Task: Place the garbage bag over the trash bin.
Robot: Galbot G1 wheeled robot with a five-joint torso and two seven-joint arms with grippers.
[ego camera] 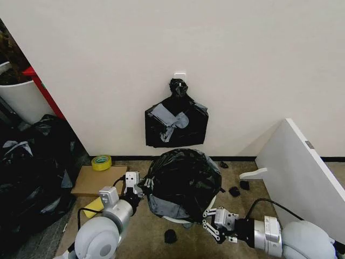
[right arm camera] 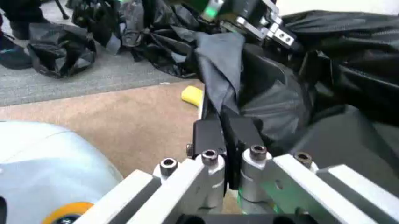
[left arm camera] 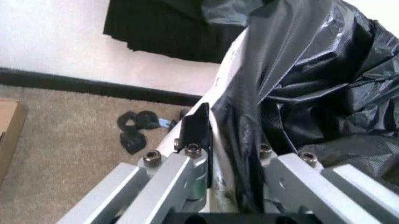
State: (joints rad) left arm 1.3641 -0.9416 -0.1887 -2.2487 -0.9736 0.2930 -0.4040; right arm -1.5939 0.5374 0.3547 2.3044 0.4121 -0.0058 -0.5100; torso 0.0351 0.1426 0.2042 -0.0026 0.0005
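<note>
The garbage bag is draped over the trash bin at lower centre of the head view (pale rim exposed at the bottom). The left hand is clenched on the bag's left side. The right hand pinches its lower right edge.

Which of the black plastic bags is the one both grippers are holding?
The garbage bag draped over the trash bin, between left gripper and right gripper; the others hang on the wall or lie heaped.
</note>
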